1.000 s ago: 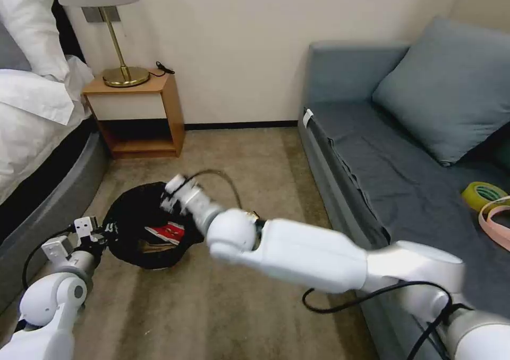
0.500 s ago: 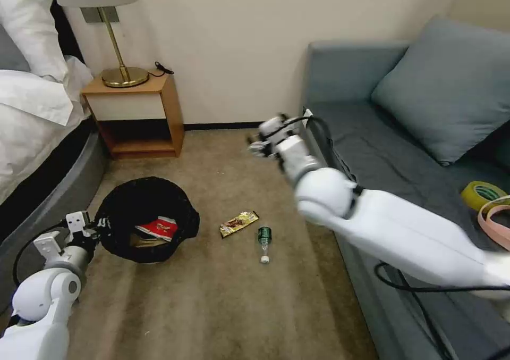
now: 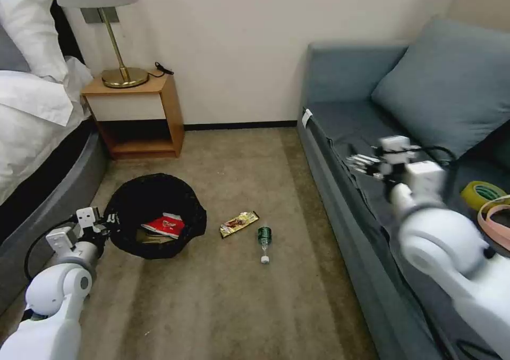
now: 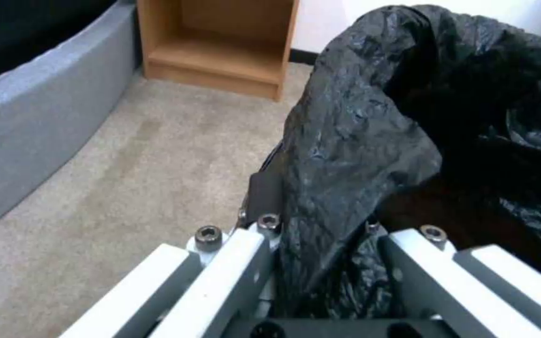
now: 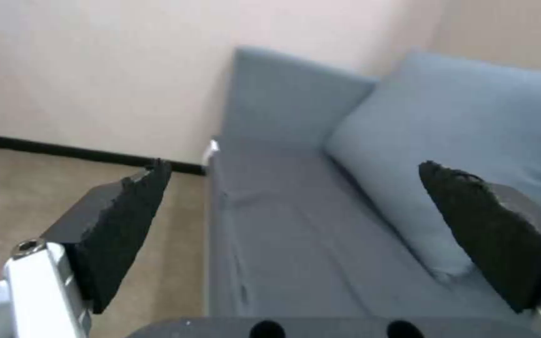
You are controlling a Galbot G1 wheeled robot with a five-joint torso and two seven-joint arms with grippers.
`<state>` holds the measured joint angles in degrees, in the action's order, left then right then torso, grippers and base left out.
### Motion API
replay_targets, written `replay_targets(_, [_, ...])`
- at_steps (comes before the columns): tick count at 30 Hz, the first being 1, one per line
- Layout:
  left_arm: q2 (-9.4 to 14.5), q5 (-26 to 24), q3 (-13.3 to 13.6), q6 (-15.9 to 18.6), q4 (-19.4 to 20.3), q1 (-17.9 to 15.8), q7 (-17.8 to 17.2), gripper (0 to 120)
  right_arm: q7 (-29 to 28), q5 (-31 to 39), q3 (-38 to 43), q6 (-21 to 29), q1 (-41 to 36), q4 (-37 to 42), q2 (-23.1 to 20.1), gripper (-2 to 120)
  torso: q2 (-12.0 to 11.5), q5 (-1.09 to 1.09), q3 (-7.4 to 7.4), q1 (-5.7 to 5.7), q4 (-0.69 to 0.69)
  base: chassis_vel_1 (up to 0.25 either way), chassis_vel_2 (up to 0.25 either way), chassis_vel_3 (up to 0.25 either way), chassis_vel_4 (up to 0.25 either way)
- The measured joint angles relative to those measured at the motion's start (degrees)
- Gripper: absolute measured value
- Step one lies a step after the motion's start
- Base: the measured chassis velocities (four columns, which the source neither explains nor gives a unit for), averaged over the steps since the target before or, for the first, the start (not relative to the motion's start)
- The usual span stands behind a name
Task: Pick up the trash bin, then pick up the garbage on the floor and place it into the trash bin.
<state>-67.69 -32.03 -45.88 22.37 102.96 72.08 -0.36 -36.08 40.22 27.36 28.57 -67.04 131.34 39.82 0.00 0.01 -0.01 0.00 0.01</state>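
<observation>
Trash bin (image 3: 154,214) sits lower left on the carpet, its black liner pinched by the left gripper (image 3: 98,224). Right gripper (image 3: 366,163), fingers spread and empty, hangs over the sofa (image 3: 361,131) at right; the wrapper (image 3: 239,224) and bottle (image 3: 264,240) lie between them at centre, the bottle's long axis running up-down in the frame.

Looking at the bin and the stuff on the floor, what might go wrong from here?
The left gripper seems to pinch mainly the thin liner bag of the trash bin, so it may tear or slip. The bottle lies on its side and could roll when touched. The snack wrapper lies flat on carpet, hard to pinch.
</observation>
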Motion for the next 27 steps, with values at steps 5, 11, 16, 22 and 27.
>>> replay_targets(5, [-0.4, 0.3, 1.0, 0.8, 2.3, 0.0, -0.8, 4, 3.8, -5.0, 9.3, -1.2, -12.1, 2.3, 4.6, 100, 0.0, 0.02, 0.0, 0.0, -0.03, 0.0, 0.0, 0.0, 0.0])
replay_targets(11, [-0.8, 0.7, 1.2, 1.0, 3.3, 0.4, -1.3, 4, 7.6, -9.5, 14.0, -3.4, -19.4, 4.3, 9.7, 100, 0.0, 0.01, 0.0, 0.0, -0.01, 0.0, 0.0, 0.0, 0.0])
replay_targets(16, [-1.5, 1.3, 1.3, 1.1, 3.8, 1.0, -1.3, 4, 10.2, -12.6, 15.4, -5.2, -23.5, 5.5, 13.3, 100, 0.0, 0.0, 0.0, 0.0, -0.01, 0.0, 0.0, 0.0, 0.0])
replay_targets(22, [-2.0, 1.6, 1.5, 1.1, 4.2, 1.1, -1.4, 4, 12.0, -13.8, 16.6, -6.3, -26.2, 6.5, 14.8, 100, 0.0, 0.0, 0.0, 0.0, -0.01, 0.0, 0.0, 0.0, 0.0])
replay_targets(27, [-2.3, 1.7, 1.5, 1.1, 4.4, 1.3, -1.4, 4, 12.8, -14.0, 17.0, -6.7, -27.1, 7.4, 15.3, 100, 0.0, -0.01, 0.01, 0.0, -0.01, 0.0, 0.0, 0.0, 0.0])
